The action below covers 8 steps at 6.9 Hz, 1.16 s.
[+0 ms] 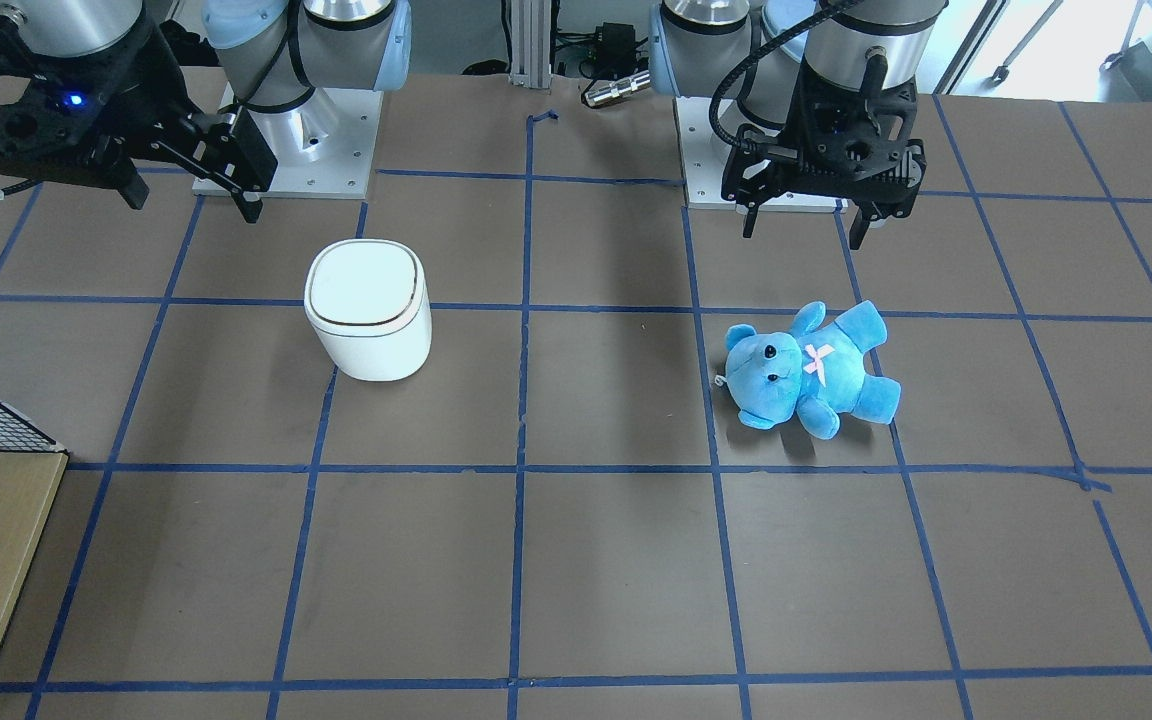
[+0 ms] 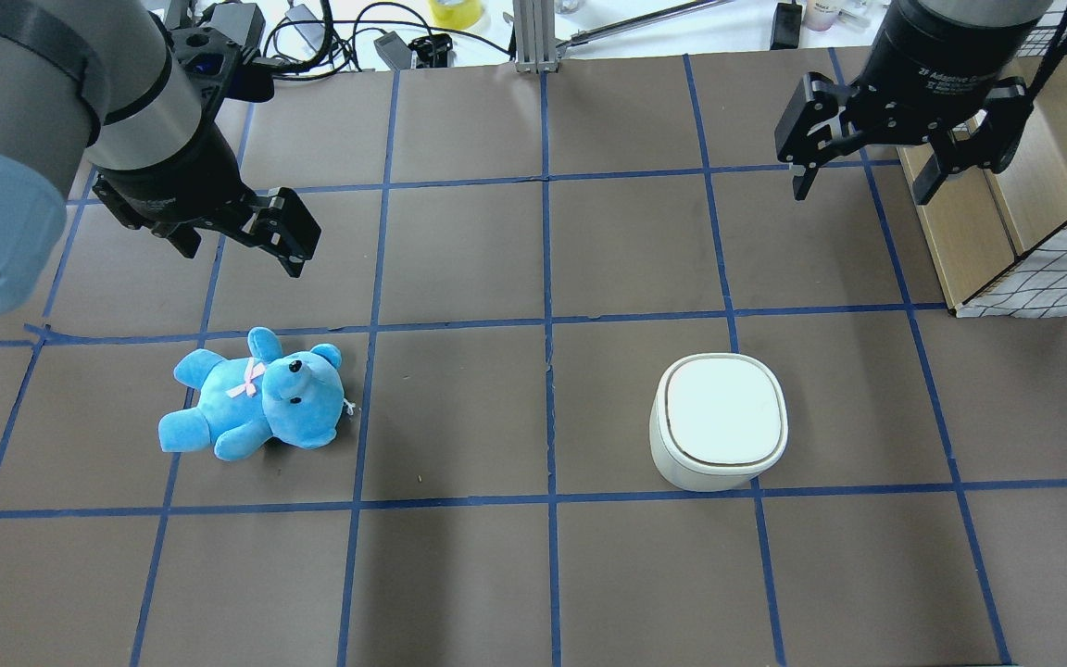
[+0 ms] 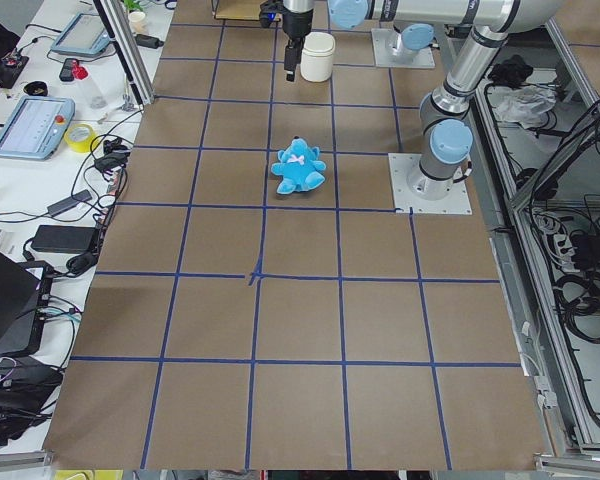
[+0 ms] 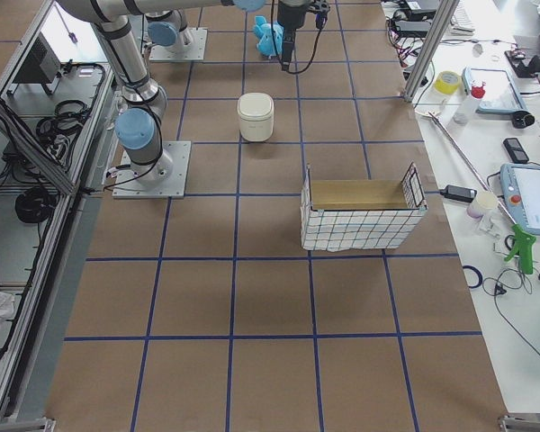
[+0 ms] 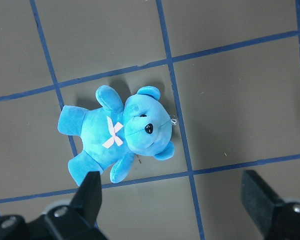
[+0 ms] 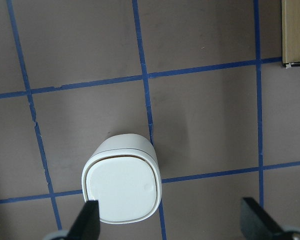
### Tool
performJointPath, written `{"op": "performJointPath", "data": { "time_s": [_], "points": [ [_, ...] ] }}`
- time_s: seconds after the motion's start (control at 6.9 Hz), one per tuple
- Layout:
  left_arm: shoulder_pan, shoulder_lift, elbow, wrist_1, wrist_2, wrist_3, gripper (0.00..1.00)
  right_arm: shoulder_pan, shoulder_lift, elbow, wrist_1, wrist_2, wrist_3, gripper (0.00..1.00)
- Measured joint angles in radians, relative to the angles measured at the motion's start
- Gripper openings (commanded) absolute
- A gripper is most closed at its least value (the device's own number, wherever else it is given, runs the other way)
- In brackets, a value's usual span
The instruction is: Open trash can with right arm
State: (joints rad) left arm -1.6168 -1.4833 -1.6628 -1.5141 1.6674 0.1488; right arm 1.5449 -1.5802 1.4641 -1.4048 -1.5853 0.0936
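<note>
Your trash can [image 2: 719,421] stands upright, lid apparently fully down.
Your right gripper [image 2: 859,190] hangs well apart from it, fingers spread; left gripper [image 2: 242,255] spread too, high above the table.

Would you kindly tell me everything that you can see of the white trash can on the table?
The trash can is a small white bin, rounded-square in shape and of smooth plastic by the look. Its flat lid, outlined by a thin dark line, is shut. It stands upright on the brown table, next to a crossing of blue tape lines. Nothing touches it: the right gripper hangs open, well apart from it.
</note>
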Motion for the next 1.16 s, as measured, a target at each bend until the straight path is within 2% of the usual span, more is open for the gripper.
{"op": "performJointPath", "data": {
  "time_s": [1.16],
  "points": [
    [0.000, 0.000, 0.000, 0.000, 0.000, 0.000, 1.00, 0.000, 0.005, 0.018, -0.001, -0.001, 0.011, 1.00]
  ]
}}
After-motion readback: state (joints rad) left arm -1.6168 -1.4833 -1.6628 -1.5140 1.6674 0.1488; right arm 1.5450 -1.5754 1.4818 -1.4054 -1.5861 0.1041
